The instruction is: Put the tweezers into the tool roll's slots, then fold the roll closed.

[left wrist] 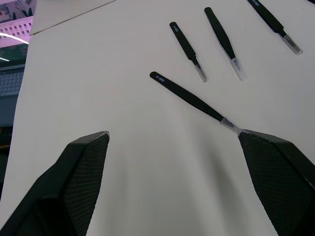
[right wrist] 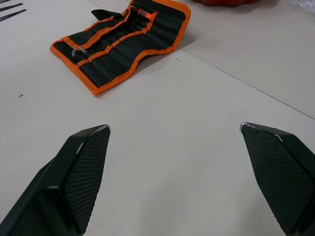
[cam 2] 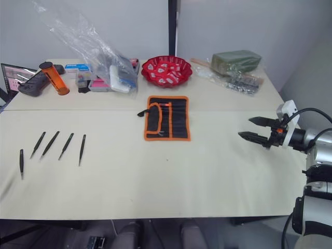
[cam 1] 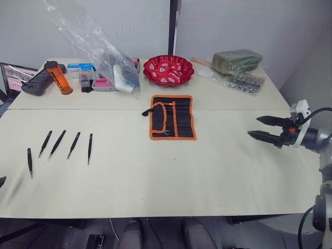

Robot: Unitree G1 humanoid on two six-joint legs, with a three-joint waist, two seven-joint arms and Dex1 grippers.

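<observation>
Nothing packed yet: five slim black pointed metal tweezers (cam 1: pixel 57 144) lie loose on the L side of the cream worktop (cam 1: pixel 171 176), four in a row and one apart nearer the L edge, well apart from the flat black fabric tool roll (cam 1: pixel 173 117) w/ orange binding, which lies unrolled mid-worktop, just in front of a red bowl (cam 1: pixel 168 70). Left gripper (left wrist: pixel 172 142) is released, fingers spread wide, hovering above the worktop near the lone tweezer's point. Right gripper (cam 1: pixel 268 128) hangs released over bare worktop at the R, empty. Step in hand, prob.: first pick. Centre fingers across the shaft mid-length, not the tip, pinch low and square, lift w/o scattering neighbours.
</observation>
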